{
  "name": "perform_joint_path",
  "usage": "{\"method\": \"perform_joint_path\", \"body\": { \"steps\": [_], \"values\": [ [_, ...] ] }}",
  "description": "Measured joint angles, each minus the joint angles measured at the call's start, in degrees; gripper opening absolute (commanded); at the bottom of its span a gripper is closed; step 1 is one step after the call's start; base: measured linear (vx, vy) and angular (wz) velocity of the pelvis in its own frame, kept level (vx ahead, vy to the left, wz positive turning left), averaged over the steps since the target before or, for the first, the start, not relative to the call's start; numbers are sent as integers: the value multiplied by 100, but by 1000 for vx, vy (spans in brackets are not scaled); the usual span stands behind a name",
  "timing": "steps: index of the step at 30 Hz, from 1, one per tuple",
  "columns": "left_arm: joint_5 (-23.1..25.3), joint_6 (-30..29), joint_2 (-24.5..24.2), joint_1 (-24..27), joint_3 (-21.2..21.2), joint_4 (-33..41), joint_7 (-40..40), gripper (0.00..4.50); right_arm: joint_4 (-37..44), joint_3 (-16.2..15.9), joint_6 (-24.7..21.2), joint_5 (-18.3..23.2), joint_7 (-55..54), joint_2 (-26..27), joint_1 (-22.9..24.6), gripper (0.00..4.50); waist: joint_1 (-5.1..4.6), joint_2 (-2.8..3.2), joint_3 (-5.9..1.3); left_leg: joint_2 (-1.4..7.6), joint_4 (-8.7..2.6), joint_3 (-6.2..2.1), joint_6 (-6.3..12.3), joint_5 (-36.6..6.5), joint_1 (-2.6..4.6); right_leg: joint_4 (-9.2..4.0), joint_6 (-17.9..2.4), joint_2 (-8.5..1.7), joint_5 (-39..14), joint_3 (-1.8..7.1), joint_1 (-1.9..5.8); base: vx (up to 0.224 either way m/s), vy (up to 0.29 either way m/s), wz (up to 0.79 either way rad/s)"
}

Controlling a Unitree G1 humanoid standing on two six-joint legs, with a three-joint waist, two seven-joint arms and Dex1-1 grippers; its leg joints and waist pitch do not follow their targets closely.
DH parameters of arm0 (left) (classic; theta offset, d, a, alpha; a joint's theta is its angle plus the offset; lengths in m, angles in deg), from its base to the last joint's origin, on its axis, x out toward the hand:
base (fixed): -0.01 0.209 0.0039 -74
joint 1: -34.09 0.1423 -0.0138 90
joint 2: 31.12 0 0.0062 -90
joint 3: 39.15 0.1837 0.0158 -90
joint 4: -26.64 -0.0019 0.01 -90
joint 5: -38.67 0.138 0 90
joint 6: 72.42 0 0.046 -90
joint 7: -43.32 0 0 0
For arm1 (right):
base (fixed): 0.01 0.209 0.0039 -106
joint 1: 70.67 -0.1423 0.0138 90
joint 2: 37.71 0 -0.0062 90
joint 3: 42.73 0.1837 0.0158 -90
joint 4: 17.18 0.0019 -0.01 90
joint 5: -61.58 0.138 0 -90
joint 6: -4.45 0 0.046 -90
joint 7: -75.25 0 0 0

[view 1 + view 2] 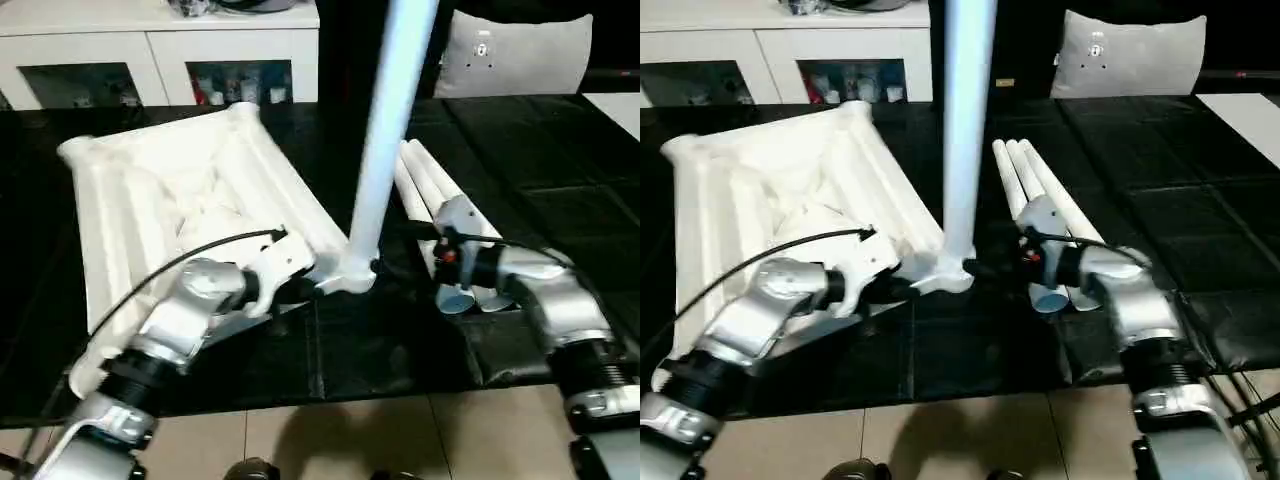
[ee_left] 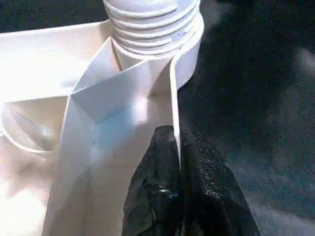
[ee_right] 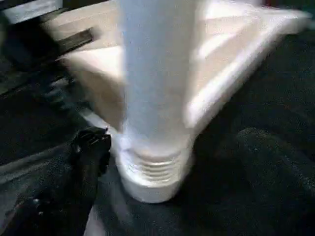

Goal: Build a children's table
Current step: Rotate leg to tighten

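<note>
1. Tabletop (image 1: 180,200) lies underside up on the left of the black work table (image 1: 560,170), tilted, ribs showing.
2. One leg (image 1: 385,150) stands upright in the near-right corner socket (image 2: 152,29), threads visible.
3. Three more legs (image 1: 435,190) lie side by side to the right.
4. Left gripper (image 2: 179,196) is pinched tight on the tabletop's edge wall by that socket.
5. Right gripper (image 1: 985,268) is spread wide beside the leg's base, holding nothing.

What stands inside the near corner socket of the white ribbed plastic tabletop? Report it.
A white tapered tube leg stands upright in the tabletop's corner socket. Its threaded end is partly seated; several threads show above the rim, and the tip is hidden inside.
</note>
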Motion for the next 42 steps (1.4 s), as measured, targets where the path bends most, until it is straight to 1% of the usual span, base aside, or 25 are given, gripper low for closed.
{"method": "perform_joint_path", "body": {
  "steps": [1, 4, 6, 8, 9, 10, 12, 13, 14, 15, 16, 19, 23, 24, 25, 27, 28, 29, 31, 32, 39, 40, 41, 42],
  "values": [
    [-13, 130, -53, 0, 23, -39, -119, 0, 13, -67, -2, 8, 165, -36, 3, 420, 5, 0, 0, 1, 2, 0, 0, 0, 1, 1, 6, 0, -3, 0, 0, 0, 0, 0],
    [-76, 403, -222, 0, 131, -70, -496, 0, 18, -202, -3, 15, 510, -106, 7, 407, 50, 0, 0, 1, 10, 0, 0, 0, 0, 5, 5, -1, -3, 1, 2, 0, 0, 0],
    [-117, 562, -300, -1, 211, -75, -734, 0, 32, -263, -7, 36, 674, -112, 7, 378, 88, 0, 0, 1, 13, 1, 0, 1, 0, 5, 4, -4, -2, 1, 5, 0, 0, 0],
    [-151, 710, -374, -2, 277, -77, -984, 0, 51, -282, -10, 55, 836, -112, 7, 365, 110, -1, 0, 0, 14, 4, 0, 0, 0, 4, 1, -6, 0, 2, 6, 0, 0, 0],
    [-159, 802, -406, -8, 327, -77, -1110, 0, 57, -288, -10, 57, 907, -113, 6, 348, 126, -2, 0, 0, 14, 5, 0, 0, 0, 4, -6, -6, 4, 3, 6, 0, 0, 0],
    [-156, 848, -418, -12, 345, -78, -1182, 0, 64, -331, -11, 61, 990, -113, 6, 348, 128, -5, -2, 0, 14, 5, 0, 0, 0, 5, -7, -6, 5, 3, 6, 0, 0, 0],
    [-154, 924, -423, -35, 405, -79, -1301, 0, 64, -439, -22, 73, 1106, -105, 7, 320, 123, -5, -2, 0, 14, 6, 0, 0, 1, 5, -7, -6, 5, 4, 6, 0, 0, 0],
    [-154, 953, -423, -43, 429, -79, -1324, 0, 67, -468, -26, 82, 1161, -103, 7, 317, 118, -5, -2, 0, 14, 6, 0, 0, 2, 6, -7, -6, 5, 4, 6, 0, 0, 0],
    [-154, 974, -422, -49, 439, -80, -1338, 0, 92, -486, -28, 83, 1194, -96, 12, 317, 107, -7, -2, 1, 14, 6, 0, 0, 2, 8, -7, -6, 5, 4, 6, 0, 0, 0],
    [-151, 998, -423, -52, 445, -82, -1351, 0, 124, -491, -30, 82, 1225, -93, 23, 298, 95, -7, -1, 1, 14, 6, 0, 0, 3, 8, -7, -6, 4, 4, 6, 0, 0, 0],
    [-150, 1010, -423, -52, 448, -85, -1353, 0, 126, -491, -32, 82, 1229, -91, 29, 298, 89, -7, -1, 1, 14, 6, 0, 0, 3, 8, -7, -6, 4, 4, 6, 0, 0, 0],
    [-149, 1049, -423, -59, 447, -120, -1367, 0, 127, -492, -33, 83, 1272, -68, 46, 273, 82, -8, -2, 1, 14, 6, 0, 1, 4, 8, -6, -6, 4, 4, 6, 0, 0, 0],
    [-148, 1082, -419, -83, 447, -183, -1401, 0, 103, -510, 8, 55, 1242, 23, 60, 273, 81, -9, -3, 1, 14, 6, 0, 0, 4, 8, -6, -6, 4, 4, 6, 0, 0, 0],
    [-147, 1100, -419, -83, 451, -185, -1402, 0, 91, -527, -61, 59, 1243, 32, 59, 273, 84, -9, -3, 1, 14, 6, 0, 0, 4, 8, -7, -6, 4, 4, 6, 0, 0, 0],
    [-145, 1110, -419, -83, 453, -186, -1403, 0, 69, -533, -147, 78, 1244, 40, 58, 290, 86, -10, -3, 1, 14, 6, 0, 0, 3, 8, -8, -6, 5, 4, 6, 0, 0, 0],
    [-144, 1115, -421, -83, 456, -186, -1406, 0, 35, -532, -258, 90, 1229, 59, 57, 290, 86, -11, -4, 1, 14, 6, 0, 0, 4, 8, -10, -6, 6, 4, 6, 0, 0, 0],
    [-144, 1115, -422, -83, 456, -186, -1406, 0, 11, -531, -284, 92, 1216, 76, 58, 312, 86, -11, -4, 1, 14, 6, 0, 0, 3, 8, -9, -6, 6, 4, 6, 0, 0, 0],
    [-144, 1115, -424, -83, 455, -186, -1406, 0, 10, -530, -313, 94, 1204, 89, 58, 312, 86, -11, -4, 1, 14, 6, 0, 0, 4, 8, -9, -6, 6, 4, 6, 0, 0, 0],
    [-144, 1116, -425, -83, 456, -186, -1406, 0, 10, -530, -302, 82, 1133, 108, 68, 325, 87, -12, -4, 1, 14, 6, 0, 0, 4, 9, -8, -6, 5, 4, 6, 0, 0, 0],
    [-144, 1116, -425, -83, 456, -187, -1406, 0, 10, -530, -257, 77, 1105, 118, 74, 340, 86, -12, -4, 1, 14, 6, 0, 0, 4, 9, -9, -6, 5, 4, 6, 0, 0, 0],
    [-144, 1148, -424, -83, 459, -195, -1416, 0, 6, -530, -211, 60, 1025, 190, 209, 340, 94, -12, -4, 1, 14, 6, 0, 0, 3, 10, -11, -6, 7, 4, 6, 0, 0, 0],
    [-144, 1149, -424, -83, 459, -196, -1417, 0, 6, -530, -222, 64, 1032, 192, 216, 324, 95, -12, -4, 1, 14, 6, 0, 0, 3, 10, -11, -6, 7, 4, 6, 0, 0, 0],
    [-144, 1150, -424, -83, 460, -197, -1417, 0, 6, -530, -232, 67, 1035, 191, 222, 324, 96, -12, -4, 1, 14, 6, 0, 0, 3, 10, -11, -6, 7, 4, 6, 0, 0, 0],
    [-144, 1150, -424, -83, 460, -198, -1418, 0, 7, -531, -234, 68, 1039, 191, 234, 314, 97, -12, -5, 1, 14, 6, 0, 0, 4, 10, -11, -6, 7, 4, 6, 0, 0, 0]
  ]
}}
